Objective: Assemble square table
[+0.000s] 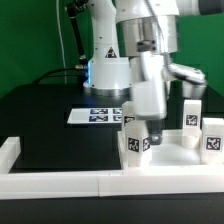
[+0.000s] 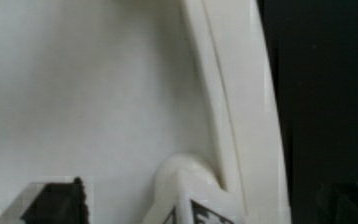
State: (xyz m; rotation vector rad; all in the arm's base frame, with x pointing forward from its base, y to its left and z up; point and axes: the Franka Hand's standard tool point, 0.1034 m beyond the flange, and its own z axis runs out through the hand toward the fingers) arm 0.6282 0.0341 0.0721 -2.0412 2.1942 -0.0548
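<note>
The square tabletop point(image 1: 168, 158) lies flat at the front of the exterior view's right, its raised rim up. Four short white legs with tags stand on it: one at the near left corner point(image 1: 137, 138), two at the back point(image 1: 190, 113), one at the right point(image 1: 212, 138). My gripper point(image 1: 150, 122) hangs straight down over the near left leg. In the wrist view the slab point(image 2: 87, 90) and its rim point(image 2: 229, 100) fill most of the frame. The tagged leg point(image 2: 185, 192) stands between my dark fingertips point(image 2: 51, 203), which are wide apart and clear of it. My gripper point(image 2: 204, 208) is open.
The marker board point(image 1: 100, 115) lies on the black table behind the tabletop. White border rails run along the front point(image 1: 70, 182) and the exterior view's left point(image 1: 8, 152). The arm's base point(image 1: 105, 70) stands at the back, with cables beside it.
</note>
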